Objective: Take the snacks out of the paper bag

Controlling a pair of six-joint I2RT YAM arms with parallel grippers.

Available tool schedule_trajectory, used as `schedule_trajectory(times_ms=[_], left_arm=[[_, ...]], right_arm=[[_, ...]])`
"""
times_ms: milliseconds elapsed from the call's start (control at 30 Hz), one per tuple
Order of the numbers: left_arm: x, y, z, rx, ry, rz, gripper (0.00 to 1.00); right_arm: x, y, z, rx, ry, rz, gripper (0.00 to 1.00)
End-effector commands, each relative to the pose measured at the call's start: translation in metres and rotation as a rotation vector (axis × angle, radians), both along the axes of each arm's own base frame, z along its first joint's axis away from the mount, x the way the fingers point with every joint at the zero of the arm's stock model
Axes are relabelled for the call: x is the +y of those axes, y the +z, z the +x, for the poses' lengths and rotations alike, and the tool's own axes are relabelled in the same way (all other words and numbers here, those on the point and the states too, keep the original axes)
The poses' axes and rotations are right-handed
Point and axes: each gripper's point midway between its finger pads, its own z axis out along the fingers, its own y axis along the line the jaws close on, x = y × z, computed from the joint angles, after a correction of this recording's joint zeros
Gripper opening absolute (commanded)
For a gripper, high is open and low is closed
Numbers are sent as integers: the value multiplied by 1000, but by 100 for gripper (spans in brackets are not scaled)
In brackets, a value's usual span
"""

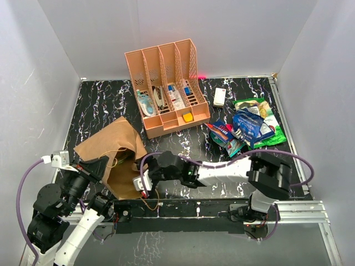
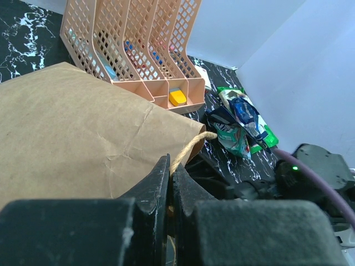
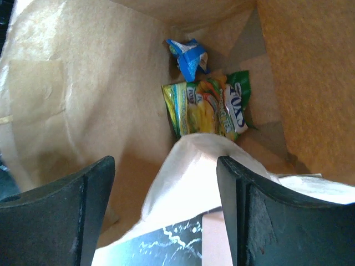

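Observation:
The brown paper bag (image 1: 111,147) lies on its side at the left, mouth facing the near right. My left gripper (image 1: 100,164) is shut on the bag's twine handle (image 2: 191,147); its jaws (image 2: 171,172) meet on the cord. My right gripper (image 1: 147,177) is open at the bag's mouth and empty (image 3: 166,188). Inside the bag lie a yellow-green packet (image 3: 211,108) and a small blue packet (image 3: 188,55). A pale fold of the bag's lower lip (image 3: 194,172) lies between the right fingers. Several snacks (image 1: 247,127) are piled on the table at the right, on a green chip bag (image 1: 272,136).
The orange-pink file rack (image 1: 166,83) with small items stands at the back centre, also in the left wrist view (image 2: 133,50). A white remote (image 1: 219,97) lies right of it. The right arm stretches across the near table. Grey walls surround the table.

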Motion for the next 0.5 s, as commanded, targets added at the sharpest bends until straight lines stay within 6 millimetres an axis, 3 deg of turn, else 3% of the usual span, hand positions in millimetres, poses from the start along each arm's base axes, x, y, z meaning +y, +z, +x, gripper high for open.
schedule_trajectory(times_ms=[0, 133, 233, 300, 367, 467], left_arm=[[-3, 3, 2, -12, -10, 7, 0], [-5, 2, 3, -7, -19, 12, 0], [-8, 2, 3, -9, -33, 15, 0], [-7, 3, 2, -11, -34, 14, 0], [-7, 3, 1, -17, -35, 11, 0], [-7, 4, 0, -23, -37, 8, 0]], right_arm=[[-25, 60, 6, -6, -125, 168, 78], [-49, 57, -20, -4, -110, 85, 78], [-46, 74, -65, -3, 15, 127, 78], [-37, 84, -81, -2, 79, 171, 78], [-25, 86, -81, -26, 95, 201, 78], [0, 68, -61, -118, 66, 166, 77]])
